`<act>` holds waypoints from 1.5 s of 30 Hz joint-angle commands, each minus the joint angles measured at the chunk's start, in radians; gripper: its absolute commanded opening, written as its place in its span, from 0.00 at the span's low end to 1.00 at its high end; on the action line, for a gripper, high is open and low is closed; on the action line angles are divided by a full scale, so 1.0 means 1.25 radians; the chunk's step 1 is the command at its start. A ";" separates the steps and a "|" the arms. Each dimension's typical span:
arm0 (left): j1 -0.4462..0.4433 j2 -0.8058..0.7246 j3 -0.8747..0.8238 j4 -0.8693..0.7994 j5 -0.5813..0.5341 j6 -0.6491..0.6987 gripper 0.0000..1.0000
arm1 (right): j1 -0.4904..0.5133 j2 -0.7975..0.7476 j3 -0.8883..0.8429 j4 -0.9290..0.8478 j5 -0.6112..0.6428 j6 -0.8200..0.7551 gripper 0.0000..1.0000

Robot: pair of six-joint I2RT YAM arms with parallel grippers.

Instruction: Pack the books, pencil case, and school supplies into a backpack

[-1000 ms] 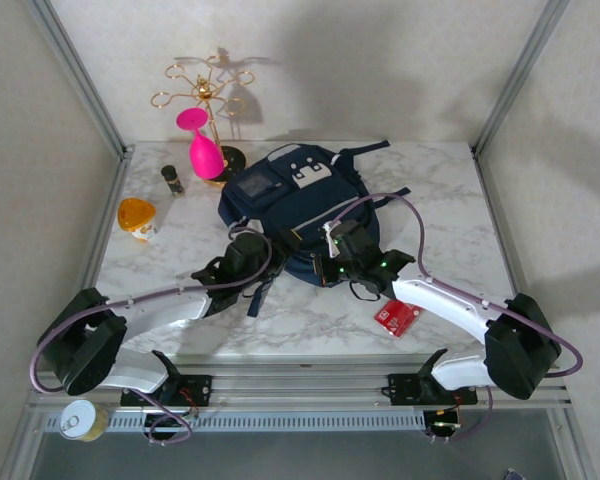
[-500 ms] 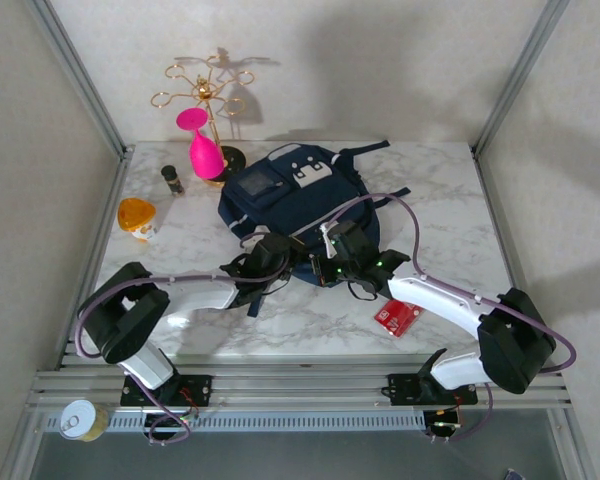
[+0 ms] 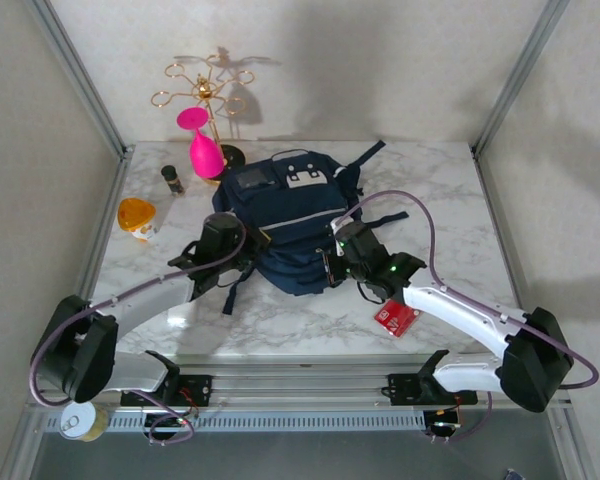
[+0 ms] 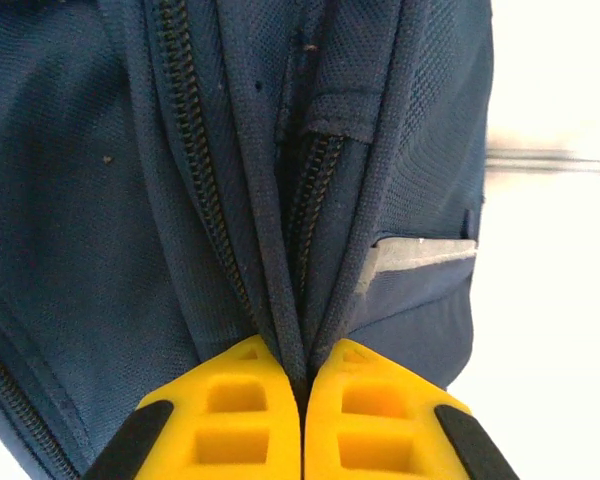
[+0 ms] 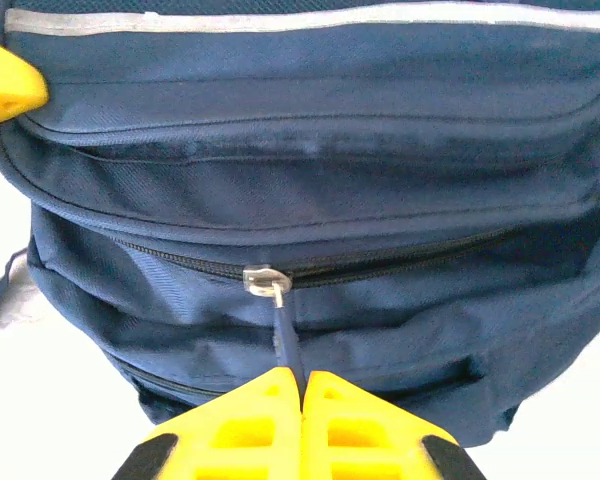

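Note:
The navy blue backpack (image 3: 292,212) lies in the middle of the table, front pockets up. My left gripper (image 3: 246,245) is at its left side, shut on a fold of backpack fabric (image 4: 280,250) beside a zipper (image 4: 195,180). My right gripper (image 3: 332,264) is at the near edge of the bag, shut on the dark zipper pull (image 5: 285,345) that hangs from the silver slider (image 5: 263,279). The red packet of school supplies (image 3: 396,318) lies flat on the table, under the right forearm. The books and the pencil case are out of view.
At the back left stand a gold wire stand (image 3: 206,92), a pink goblet (image 3: 202,146), a small dark bottle (image 3: 171,179) and an orange object (image 3: 137,217). A tin (image 3: 80,420) sits below the table's near left corner. Dark straps (image 3: 365,160) trail from the bag's far side.
The left gripper has shut on the backpack's fabric and drawn left and back. The backpack has turned and spread wider. The right gripper keeps hold of the zipper pull.

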 commanded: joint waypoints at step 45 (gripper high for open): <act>0.132 -0.308 -0.175 -0.189 -0.180 -0.049 0.00 | 0.064 -0.043 -0.117 0.076 0.099 -0.079 0.00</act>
